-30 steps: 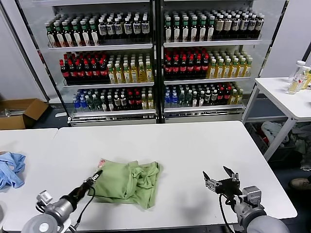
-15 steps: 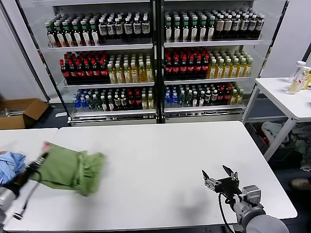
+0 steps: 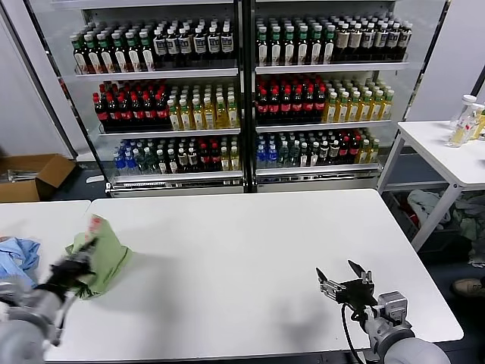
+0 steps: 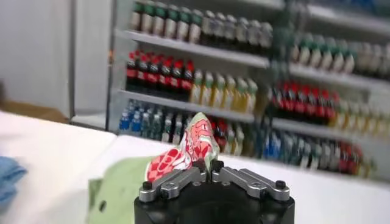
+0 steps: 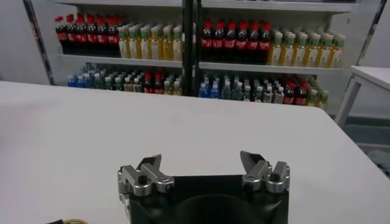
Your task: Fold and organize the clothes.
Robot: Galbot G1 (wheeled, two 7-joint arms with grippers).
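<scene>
The light green shirt (image 3: 102, 254) hangs bunched at the left end of the white table (image 3: 250, 258), its red-and-white print (image 3: 96, 224) at the top. My left gripper (image 3: 78, 262) is shut on the shirt and holds it lifted. In the left wrist view the jaws (image 4: 207, 165) pinch the printed fabric (image 4: 189, 146), with green cloth (image 4: 119, 182) trailing below. My right gripper (image 3: 342, 279) is open and empty, low over the table's front right; in the right wrist view (image 5: 204, 164) only bare table lies between its fingers.
A light blue cloth (image 3: 17, 258) lies on the neighbouring table at far left, close to the shirt. Drink coolers (image 3: 242, 91) stand behind the table. A second white table (image 3: 447, 152) with bottles is at the right. A cardboard box (image 3: 30, 174) sits on the floor at left.
My left gripper has carried the shirt from the table's front middle far to the left and lifted it; the shirt is now bunched near the blue cloth. The right arm has not moved.
</scene>
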